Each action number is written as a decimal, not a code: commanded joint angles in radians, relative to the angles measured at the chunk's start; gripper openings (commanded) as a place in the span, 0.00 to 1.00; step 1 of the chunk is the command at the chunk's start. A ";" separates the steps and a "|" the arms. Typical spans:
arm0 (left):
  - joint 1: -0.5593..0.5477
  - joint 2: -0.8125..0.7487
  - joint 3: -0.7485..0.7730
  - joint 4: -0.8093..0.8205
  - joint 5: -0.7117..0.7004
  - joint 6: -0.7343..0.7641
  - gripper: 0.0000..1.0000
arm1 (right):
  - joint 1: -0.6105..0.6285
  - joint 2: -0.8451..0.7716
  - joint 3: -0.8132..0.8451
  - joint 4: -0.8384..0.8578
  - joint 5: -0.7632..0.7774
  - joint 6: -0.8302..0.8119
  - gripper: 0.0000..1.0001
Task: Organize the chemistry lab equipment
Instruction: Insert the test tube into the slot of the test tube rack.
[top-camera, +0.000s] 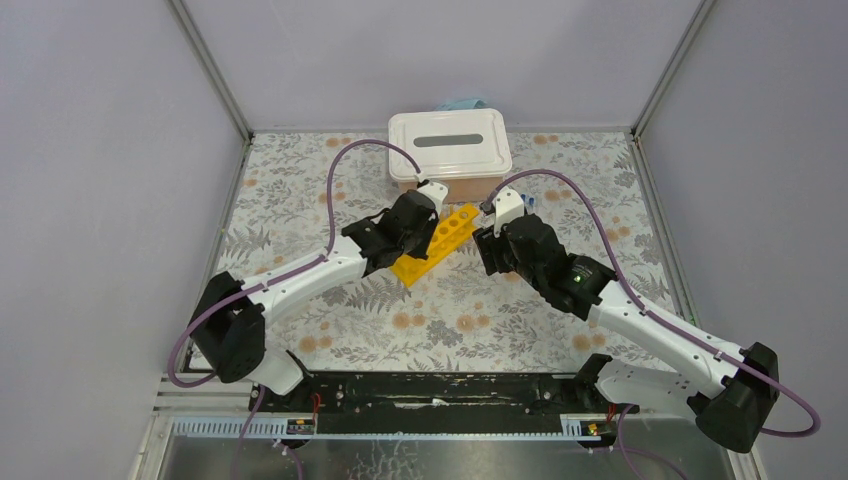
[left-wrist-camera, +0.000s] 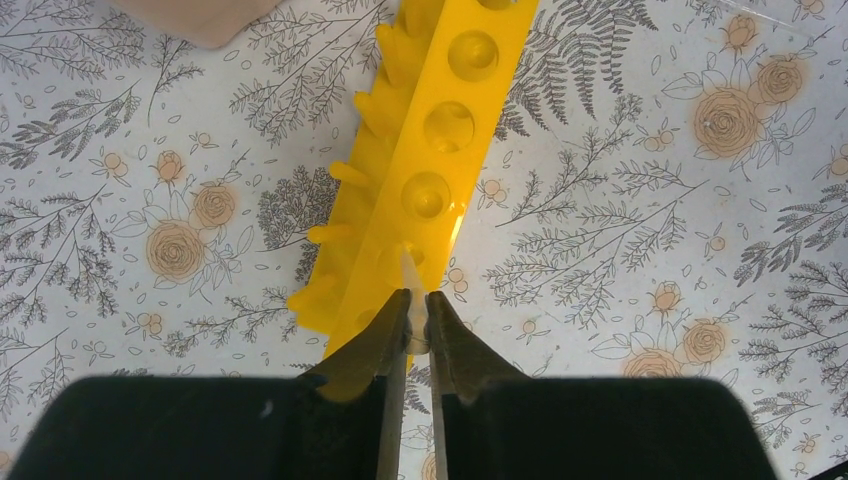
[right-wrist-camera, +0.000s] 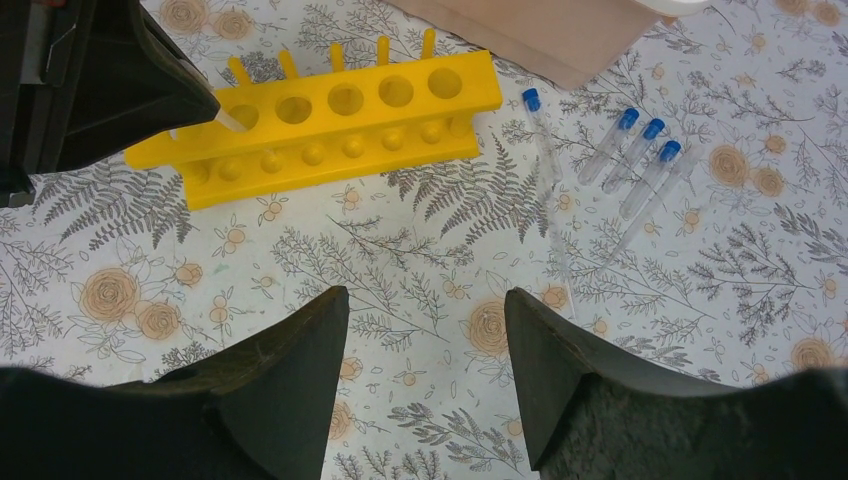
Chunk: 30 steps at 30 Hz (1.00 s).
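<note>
So, nearest the arm bases, the right claw (right-wrist-camera: 427, 300) hangs w/ jaws wide apart and nothing btw them, over the cloth on the near side of the rack. Just beyond, the long yellow rack (right-wrist-camera: 330, 130) lies diagonally at the middle of the table (top-camera: 330, 330), one end angled toward the near-left, the other toward the far edge. Every hole in view is unfilled. At the rack's near end the left claw (left-wrist-camera: 413, 300) is clamped tight on a thin clear tube (left-wrist-camera: 410, 275), tip aimed down at the second-to-last hole; can't tell if the tip is inside yet, and the cap is hidden by the fingers. Past the rack's far end, four blue-capped tubes (right-wrist-camera: 640, 150) lie loose on the cloth, three close together and one apart, nearer the rack. At the middle of the far edge sits a white-lidded box (top-camera: 450, 140), lid on. Progress, by my read: early. No tube seated, first one prob. going in now, four more to pick up and slot. Other lab gear in view: thin clear droppers by the blue-capped tubes.
</note>
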 joint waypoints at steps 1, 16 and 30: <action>-0.011 0.010 -0.014 0.055 -0.019 0.004 0.18 | -0.003 -0.012 0.011 0.048 0.021 -0.012 0.66; -0.011 0.009 -0.040 0.061 -0.033 -0.012 0.48 | -0.004 -0.012 0.008 0.033 0.055 -0.005 0.67; -0.012 -0.066 0.021 0.026 -0.054 -0.014 0.65 | -0.212 0.152 0.065 0.029 0.162 0.131 0.70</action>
